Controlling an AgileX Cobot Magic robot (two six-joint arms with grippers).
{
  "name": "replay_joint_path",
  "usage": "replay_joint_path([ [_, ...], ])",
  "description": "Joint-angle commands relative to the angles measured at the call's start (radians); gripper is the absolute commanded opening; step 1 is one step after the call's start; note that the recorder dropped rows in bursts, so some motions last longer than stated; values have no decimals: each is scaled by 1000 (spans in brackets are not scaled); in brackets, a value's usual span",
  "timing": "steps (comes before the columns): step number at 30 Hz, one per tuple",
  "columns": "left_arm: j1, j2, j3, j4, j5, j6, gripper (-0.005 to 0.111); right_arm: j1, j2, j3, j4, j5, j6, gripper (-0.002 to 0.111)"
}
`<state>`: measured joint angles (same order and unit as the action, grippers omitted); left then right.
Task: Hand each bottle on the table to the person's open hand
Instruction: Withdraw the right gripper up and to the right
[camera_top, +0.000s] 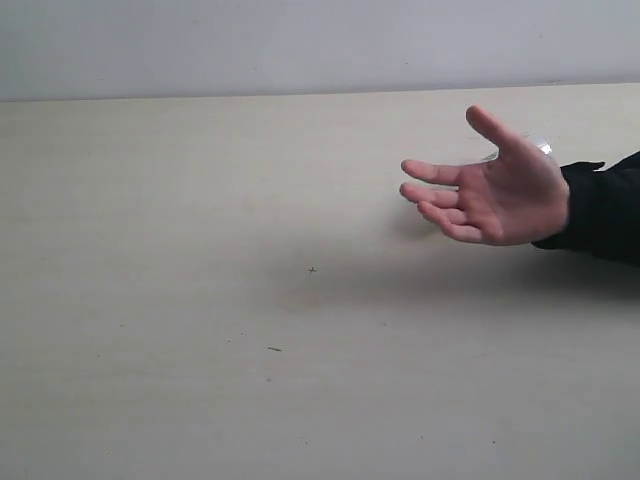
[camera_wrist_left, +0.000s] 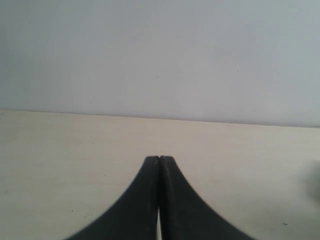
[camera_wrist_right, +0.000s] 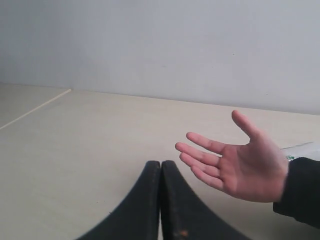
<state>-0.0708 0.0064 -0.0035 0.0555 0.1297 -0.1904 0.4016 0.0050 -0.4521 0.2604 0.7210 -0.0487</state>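
Observation:
A person's open hand (camera_top: 495, 190) in a black sleeve hovers palm up over the right of the pale beige table (camera_top: 200, 300). A sliver of a clear bottle (camera_top: 541, 146) shows behind the hand; the right wrist view shows that clear bottle (camera_wrist_right: 302, 149) lying behind the wrist, mostly hidden. No other bottles are visible. My left gripper (camera_wrist_left: 159, 158) is shut with nothing in it, over bare table. My right gripper (camera_wrist_right: 160, 162) is shut and empty, a little short of the hand (camera_wrist_right: 240, 162). Neither gripper shows in the exterior view.
A grey-white wall (camera_top: 300, 45) runs behind the table's far edge. A few tiny dark specks (camera_top: 312, 269) dot the tabletop. The black sleeve (camera_top: 605, 205) enters from the right edge.

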Motion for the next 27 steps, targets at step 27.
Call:
replay_joint_path([
  [27, 1, -6, 3, -8, -1, 1, 0, 0, 199, -54, -243, -435, 88, 0],
])
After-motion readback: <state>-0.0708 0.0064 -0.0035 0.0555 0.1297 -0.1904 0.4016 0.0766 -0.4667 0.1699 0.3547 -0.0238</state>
